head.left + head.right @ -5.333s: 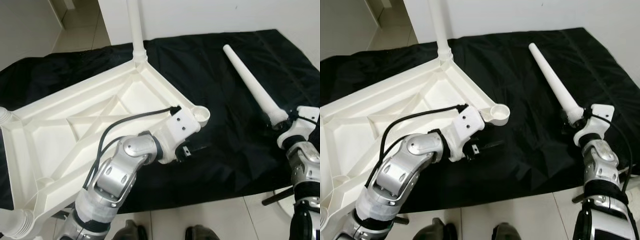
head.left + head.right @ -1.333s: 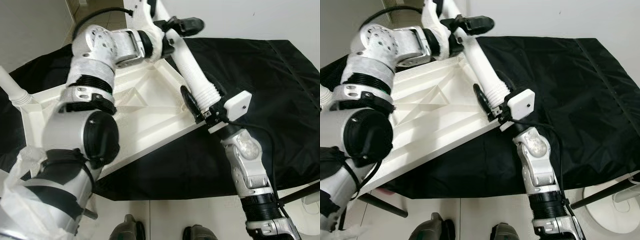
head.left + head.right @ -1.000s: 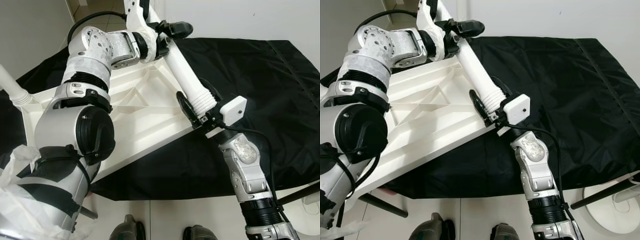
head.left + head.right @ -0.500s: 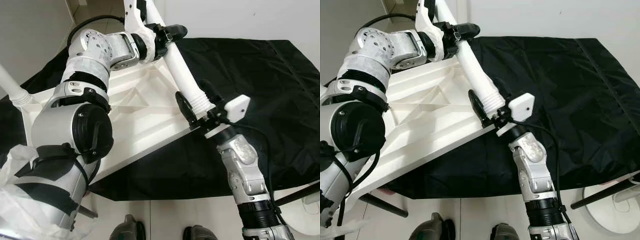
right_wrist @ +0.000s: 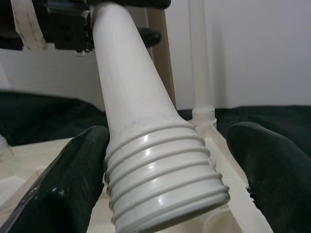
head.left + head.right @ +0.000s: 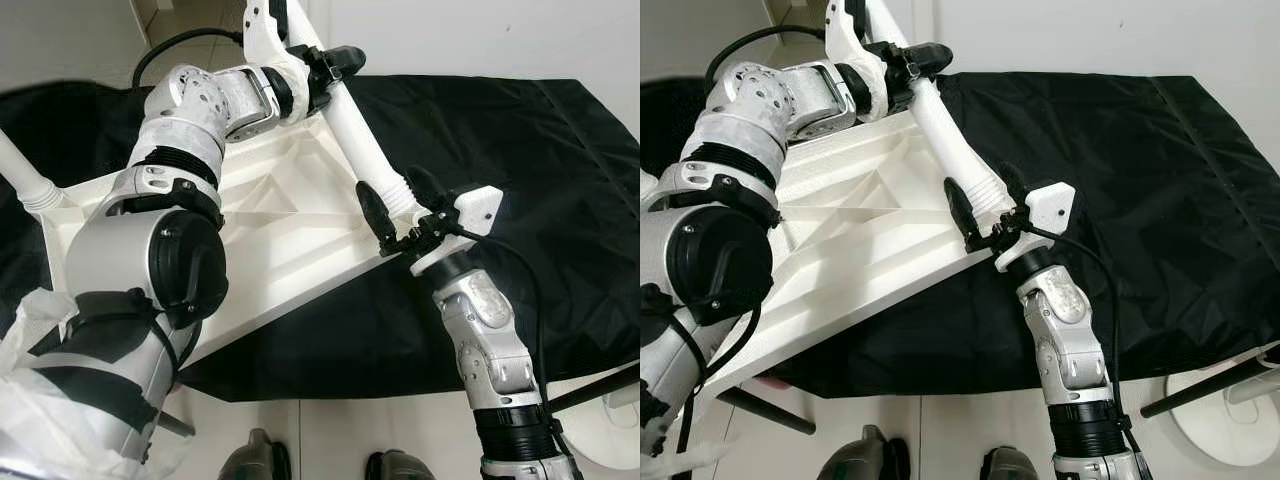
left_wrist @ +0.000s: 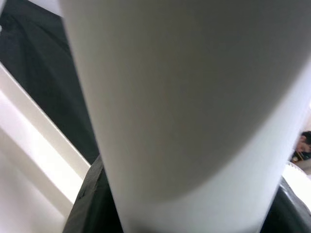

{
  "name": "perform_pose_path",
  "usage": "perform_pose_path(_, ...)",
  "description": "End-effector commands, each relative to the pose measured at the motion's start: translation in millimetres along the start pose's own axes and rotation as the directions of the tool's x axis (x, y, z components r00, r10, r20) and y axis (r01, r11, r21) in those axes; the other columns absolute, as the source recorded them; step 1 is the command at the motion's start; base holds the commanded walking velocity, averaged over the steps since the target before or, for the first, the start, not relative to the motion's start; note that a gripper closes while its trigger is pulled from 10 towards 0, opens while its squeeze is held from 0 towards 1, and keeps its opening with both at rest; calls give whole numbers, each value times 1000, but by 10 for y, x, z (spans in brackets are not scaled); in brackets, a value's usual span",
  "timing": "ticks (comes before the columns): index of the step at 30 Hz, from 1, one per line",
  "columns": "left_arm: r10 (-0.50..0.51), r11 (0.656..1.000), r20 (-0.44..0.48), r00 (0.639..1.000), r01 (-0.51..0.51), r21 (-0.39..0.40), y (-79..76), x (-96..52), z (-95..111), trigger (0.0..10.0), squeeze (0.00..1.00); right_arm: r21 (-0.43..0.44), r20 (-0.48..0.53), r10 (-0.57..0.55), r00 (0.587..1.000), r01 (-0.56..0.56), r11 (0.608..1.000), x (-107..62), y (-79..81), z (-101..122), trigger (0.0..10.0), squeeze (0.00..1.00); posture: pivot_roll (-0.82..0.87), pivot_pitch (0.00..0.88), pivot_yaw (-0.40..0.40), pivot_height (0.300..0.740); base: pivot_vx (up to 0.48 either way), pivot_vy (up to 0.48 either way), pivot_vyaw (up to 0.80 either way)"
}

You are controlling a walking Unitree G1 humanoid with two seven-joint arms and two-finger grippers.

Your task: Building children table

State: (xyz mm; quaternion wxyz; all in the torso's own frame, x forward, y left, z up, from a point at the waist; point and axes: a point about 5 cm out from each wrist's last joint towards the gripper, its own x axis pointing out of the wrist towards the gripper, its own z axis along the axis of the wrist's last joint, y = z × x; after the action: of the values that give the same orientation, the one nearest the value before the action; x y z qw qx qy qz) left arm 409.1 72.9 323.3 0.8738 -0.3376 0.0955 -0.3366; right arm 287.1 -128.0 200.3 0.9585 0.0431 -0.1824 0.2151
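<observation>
White table leg (image 6: 362, 150), white tabletop (image 6: 250, 240), black cloth (image 6: 520, 150), black-fingered pincers, silver arms

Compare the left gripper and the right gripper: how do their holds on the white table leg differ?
The left gripper is shut on the smooth upper end of the table leg; the right gripper is open, its fingers either side of the ribbed lower end. The left gripper is high above the tabletop; the right gripper is lower, but also well above it. Both point at the same leg.
</observation>
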Motion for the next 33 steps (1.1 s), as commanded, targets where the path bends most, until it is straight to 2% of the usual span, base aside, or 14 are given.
perform_pose_path(1,8,997,86,996,-15,76,19,-115,246,10000,0,-52,-123,-170,978,164,985,-172,-310,-161,10000,0,-124,67,49,740,0,0,0)
perform_pose_path(5,38,996,123,992,-48,79,60,-152,318,10000,0,-86,-165,-201,966,189,978,-200,-443,-178,10000,0,-119,60,30,740,0,0,0)
perform_pose_path(10,47,995,140,989,-59,84,74,-172,361,10000,0,-93,-172,-203,964,189,978,-202,-479,-176,10000,0,-108,56,23,740,0,0,0)
perform_pose_path(14,76,995,173,982,-86,53,111,-238,469,10000,0,-75,-112,-186,976,178,981,-160,-502,-133,10000,0,-93,43,20,740,0,0,0)
perform_pose_path(19,88,995,175,981,-94,25,134,-255,481,10000,0,-34,-60,-166,984,164,986,-160,-477,-98,10000,0,-84,45,16,740,0,0,0)
perform_pose_path(22,78,997,160,984,-79,-3,132,-257,466,10000,0,10,32,-107,994,107,994,-149,-398,-7,10000,0,-80,48,15,740,0,0,0)
perform_pose_path(28,64,997,145,987,-58,-43,118,-245,446,10000,0,29,73,-91,993,89,996,-121,-385,47,10000,0,-79,46,19,740,0,0,0)
perform_pose_path(30,44,992,128,991,-28,-123,95,-227,419,10000,0,32,91,-78,993,75,997,-111,-395,70,10000,0,-76,45,22,740,0,0,0)
perform_pose_path(33,45,991,123,991,-29,-129,92,-220,411,10000,0,32,103,-70,992,67,997,-112,-402,92,10000,0,-75,42,27,740,0,0,0)
